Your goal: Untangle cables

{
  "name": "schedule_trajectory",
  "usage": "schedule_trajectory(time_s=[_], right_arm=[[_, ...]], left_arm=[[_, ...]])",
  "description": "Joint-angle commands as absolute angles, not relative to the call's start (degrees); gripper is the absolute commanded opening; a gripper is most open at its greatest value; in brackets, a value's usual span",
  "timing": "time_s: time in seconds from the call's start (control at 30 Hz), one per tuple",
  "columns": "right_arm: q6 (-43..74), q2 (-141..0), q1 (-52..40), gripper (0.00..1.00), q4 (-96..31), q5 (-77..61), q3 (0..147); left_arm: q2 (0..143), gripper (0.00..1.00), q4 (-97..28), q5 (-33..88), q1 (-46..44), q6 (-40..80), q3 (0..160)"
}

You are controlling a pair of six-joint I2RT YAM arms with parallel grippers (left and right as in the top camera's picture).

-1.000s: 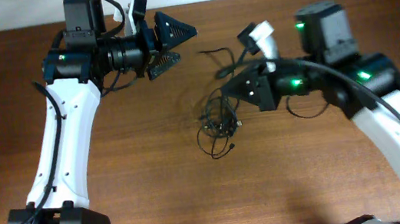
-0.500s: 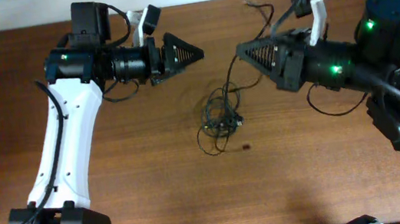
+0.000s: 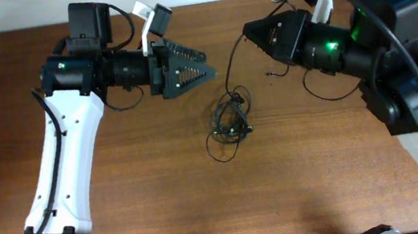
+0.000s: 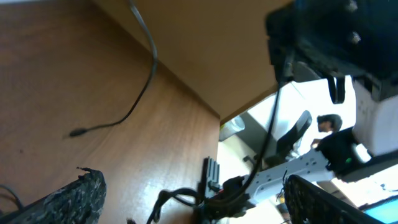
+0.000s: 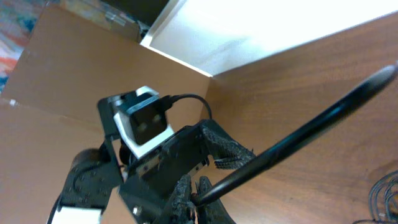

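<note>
The cables (image 3: 228,122) lie in a small knotted bundle on the brown tabletop (image 3: 162,188), about midway between the two arms and a little nearer than both. From the bundle one cable strand (image 3: 233,65) climbs up and away to the right end effector (image 3: 248,31), which sits far and to the right of the knot, its tip pointing left. That end effector is pinched fully together on the strand. In the right wrist view the dark fingers (image 5: 183,193) meet around the black cord (image 5: 292,143), which runs off toward the upper right.

The left end effector (image 3: 210,63) hangs far and left of the bundle, pointing right toward the other arm, well apart from the cables. Its jaws are spread wide with nothing between them. In the left wrist view the two fingers (image 4: 74,199) sit at opposite corners with the cables, the other arm and the room beyond the table edge visible through the gap.

A loose plug end (image 3: 269,73) shows just below the right end effector; I cannot tell whether it touches the tabletop.
</note>
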State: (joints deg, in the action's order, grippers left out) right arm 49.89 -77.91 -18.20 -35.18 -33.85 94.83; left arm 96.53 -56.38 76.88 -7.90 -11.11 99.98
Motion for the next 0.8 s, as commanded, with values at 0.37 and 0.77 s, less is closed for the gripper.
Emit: schedule_trajectory(time_s=[0.37,0.77], right_arm=[[57.95,-80.53,-18.44,0.04,-32.16,-35.57,95.59],[57.47,-81.17,-19.55,0.04,-35.62,-38.54,95.53]], left_arm=[[93.67,0.74,-56.03,76.05,-11.18,-20.95,100.64],[93.6,0.65,-46.52,76.23,-12.97,-14.59,100.66]])
